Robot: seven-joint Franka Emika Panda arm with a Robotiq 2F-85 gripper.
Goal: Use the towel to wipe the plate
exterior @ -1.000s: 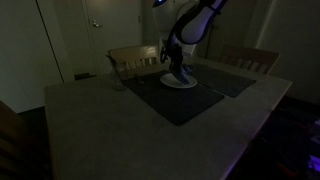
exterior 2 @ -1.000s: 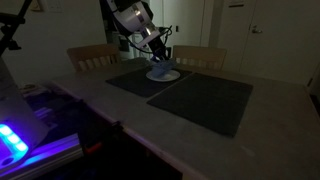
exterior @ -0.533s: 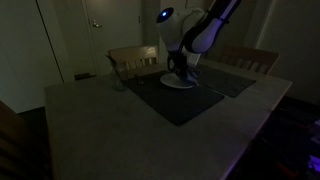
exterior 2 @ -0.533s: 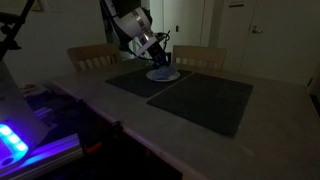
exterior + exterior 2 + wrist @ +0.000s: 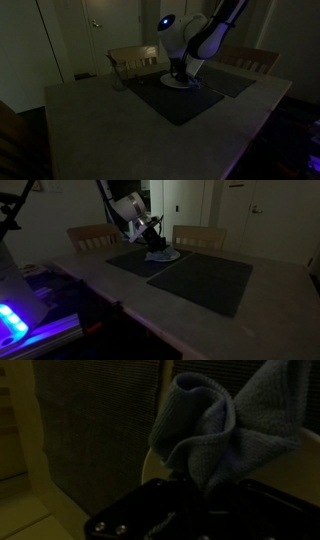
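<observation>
Gripper: my gripper is pinched on the grey-blue folded cloth towel, which bunches up from it in the wrist view.
Towel: centre-right of the wrist view, its folds against the round white plate.
Plate: upper centre of both exterior views, under my gripper, lying on a dark rectangular placemat.
Table: pale tabletop fills the lower frame, with a wooden chair behind it.
</observation>
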